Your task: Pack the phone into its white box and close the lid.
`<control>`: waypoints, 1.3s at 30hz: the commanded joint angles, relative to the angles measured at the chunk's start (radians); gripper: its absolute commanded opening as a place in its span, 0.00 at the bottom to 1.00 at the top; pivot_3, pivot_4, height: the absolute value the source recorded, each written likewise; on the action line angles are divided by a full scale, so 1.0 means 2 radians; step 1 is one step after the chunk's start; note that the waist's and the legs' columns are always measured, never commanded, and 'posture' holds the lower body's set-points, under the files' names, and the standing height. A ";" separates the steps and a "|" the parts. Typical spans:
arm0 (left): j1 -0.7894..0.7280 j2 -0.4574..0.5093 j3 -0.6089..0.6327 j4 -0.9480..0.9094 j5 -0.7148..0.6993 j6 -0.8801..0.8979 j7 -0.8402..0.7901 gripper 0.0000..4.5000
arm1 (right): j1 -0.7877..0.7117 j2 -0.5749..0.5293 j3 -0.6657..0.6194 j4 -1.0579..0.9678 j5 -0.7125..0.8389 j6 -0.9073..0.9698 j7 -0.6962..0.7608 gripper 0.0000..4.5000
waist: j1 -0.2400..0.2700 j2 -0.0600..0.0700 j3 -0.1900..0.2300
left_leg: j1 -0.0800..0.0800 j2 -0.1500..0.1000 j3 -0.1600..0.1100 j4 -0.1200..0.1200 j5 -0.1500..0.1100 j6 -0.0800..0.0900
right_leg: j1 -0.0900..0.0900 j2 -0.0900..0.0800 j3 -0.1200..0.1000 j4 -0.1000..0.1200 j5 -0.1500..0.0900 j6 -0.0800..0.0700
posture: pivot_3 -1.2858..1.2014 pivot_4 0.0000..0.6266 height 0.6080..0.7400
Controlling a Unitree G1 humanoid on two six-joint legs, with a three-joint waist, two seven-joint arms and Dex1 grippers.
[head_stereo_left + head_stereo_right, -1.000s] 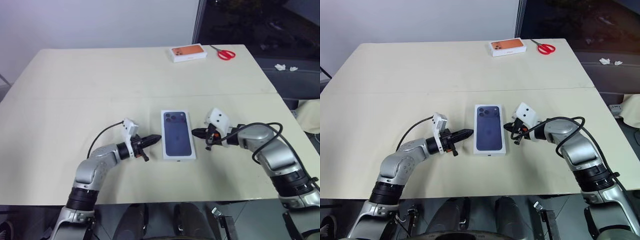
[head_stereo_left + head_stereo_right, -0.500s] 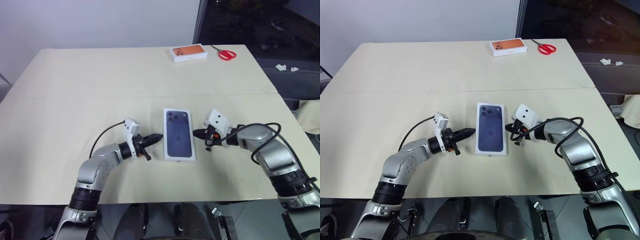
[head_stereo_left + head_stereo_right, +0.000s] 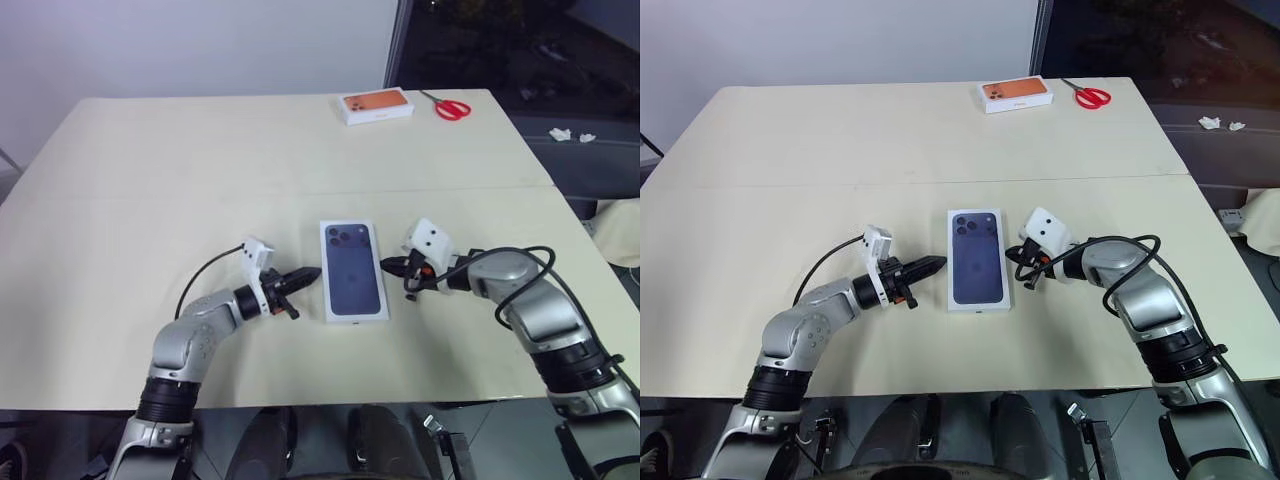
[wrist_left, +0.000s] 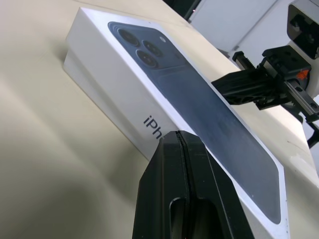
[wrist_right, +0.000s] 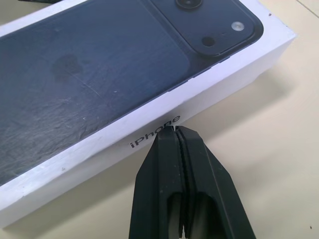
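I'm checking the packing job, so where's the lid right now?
The lid sits on the white box in the middle of the near half of the table, between the shut left hand and the shut right hand.

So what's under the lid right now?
The lid sits closed over the white box, whose side wall shows beneath its rim. The inside is covered, so the phone cannot be seen. Both shut grippers flank it.

Even, bright overhead light on the table [image 3: 150, 200], soft short shadows. Dark beyond the window, top right. Wrist views: near fingers [image 5: 182, 199] slightly soft.
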 commanded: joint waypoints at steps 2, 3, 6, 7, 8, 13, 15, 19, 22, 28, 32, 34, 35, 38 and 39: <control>0.000 0.007 0.014 -0.012 -0.003 -0.007 0.004 0.00 | -0.012 -0.013 -0.004 0.021 -0.017 -0.028 0.007 0.01 | 0.000 0.000 0.000 | 0.000 0.000 0.000 0.000 0.000 0.000 | 0.000 0.000 0.000 0.000 0.000 0.000 | 0.52 0.24 1.00; -0.002 0.010 0.016 -0.012 -0.002 -0.009 0.003 0.00 | -0.018 -0.015 -0.010 0.030 -0.018 -0.032 0.007 0.01 | 0.000 0.000 0.000 | 0.000 0.000 0.000 0.000 0.000 0.000 | 0.000 0.000 0.000 0.000 0.000 0.000 | 0.52 0.24 1.00; -0.008 0.016 0.023 -0.008 -0.003 -0.014 0.003 0.00 | -0.037 -0.016 -0.025 0.050 -0.016 -0.037 0.006 0.01 | -0.001 0.000 0.000 | 0.000 0.000 0.000 0.000 0.000 0.000 | 0.000 0.000 0.000 0.000 0.000 0.000 | 0.52 0.24 1.00; -0.012 0.017 0.026 -0.006 -0.005 -0.014 0.003 0.00 | -0.044 -0.016 -0.030 0.056 -0.015 -0.036 0.005 0.01 | -0.001 0.000 0.000 | 0.000 0.000 0.000 0.000 0.000 0.000 | 0.000 0.000 0.000 0.000 0.000 0.000 | 0.52 0.24 1.00; -0.024 0.018 0.032 -0.003 -0.006 -0.017 0.005 0.00 | -0.058 -0.012 -0.039 0.064 -0.011 -0.035 0.001 0.01 | 0.000 0.000 0.000 | 0.000 0.000 0.000 0.000 0.000 0.000 | 0.000 0.000 0.000 0.000 0.000 0.000 | 0.52 0.24 1.00; -0.077 0.001 0.044 0.008 -0.011 -0.025 0.018 0.00 | -0.098 0.014 -0.061 0.065 0.014 -0.017 -0.010 0.01 | 0.001 0.000 0.000 | 0.000 0.000 0.000 0.000 0.000 0.000 | 0.000 0.000 0.000 0.001 0.000 0.000 | 0.52 0.24 1.00; -0.105 -0.021 0.053 0.016 -0.023 -0.022 0.035 0.00 | -0.110 0.030 -0.063 0.053 0.026 -0.002 -0.013 0.01 | 0.001 0.000 0.000 | 0.000 0.000 0.000 0.000 0.000 0.000 | 0.000 0.000 0.000 0.000 0.000 0.000 | 0.52 0.24 1.00; -0.120 -0.045 0.035 0.030 -0.009 -0.031 0.037 0.00 | -0.108 0.049 -0.049 0.043 0.020 0.005 -0.022 0.01 | 0.000 0.000 0.000 | 0.000 0.000 0.000 0.000 0.000 0.000 | 0.000 0.000 0.000 0.000 0.000 0.000 | 0.52 0.24 1.00; -0.112 -0.042 0.002 0.048 0.027 -0.036 0.040 0.00 | -0.083 0.050 -0.016 0.042 -0.009 -0.009 -0.029 0.01 | 0.000 0.000 0.000 | 0.000 0.000 0.000 0.000 0.000 0.000 | 0.000 0.000 0.000 0.001 0.000 0.000 | 0.52 0.24 1.00; -0.090 -0.025 -0.039 0.068 0.085 -0.032 0.060 0.00 | -0.053 0.061 -0.001 0.055 -0.026 0.010 -0.053 0.01 | -0.001 0.000 -0.001 | 0.000 0.000 0.000 0.000 0.000 -0.001 | -0.001 0.000 0.001 0.002 0.000 0.000 | 0.52 0.24 1.00; -0.074 -0.014 -0.045 0.047 0.085 -0.022 0.052 0.00 | -0.055 0.042 -0.004 0.058 -0.033 -0.006 -0.044 0.01 | 0.000 0.000 -0.001 | 0.001 0.000 0.000 0.000 0.000 -0.001 | 0.000 0.000 0.001 0.001 0.000 0.000 | 0.52 0.24 1.00; -0.069 -0.009 -0.041 0.035 0.076 -0.016 0.047 0.00 | -0.063 0.037 -0.014 0.062 -0.027 -0.004 -0.040 0.01 | 0.001 0.000 -0.001 | 0.001 0.000 0.000 0.000 0.001 -0.001 | 0.000 0.000 0.001 0.001 0.000 0.000 | 0.52 0.24 1.00; -0.067 -0.006 -0.038 0.028 0.072 -0.015 0.044 0.00 | -0.065 0.035 -0.018 0.059 -0.021 -0.001 -0.036 0.01 | 0.001 0.000 -0.001 | 0.001 0.000 0.000 0.000 0.001 -0.001 | 0.000 0.000 0.001 0.001 0.000 0.000 | 0.52 0.24 1.00; -0.055 0.005 -0.023 -0.006 0.044 0.000 0.026 0.00 | -0.061 0.032 -0.033 0.016 0.027 0.036 -0.001 0.01 | 0.000 0.000 -0.001 | 0.001 0.000 0.000 0.000 0.000 -0.001 | 0.000 0.000 0.001 0.001 0.000 0.000 | 0.52 0.24 1.00; -0.051 0.007 -0.018 -0.018 0.035 0.002 0.022 0.00 | -0.056 0.030 -0.036 -0.004 0.045 0.048 0.013 0.01 | 0.000 0.000 -0.001 | 0.001 0.000 0.000 0.000 0.000 -0.001 | 0.000 0.000 0.001 0.001 0.000 0.000 | 0.52 0.24 1.00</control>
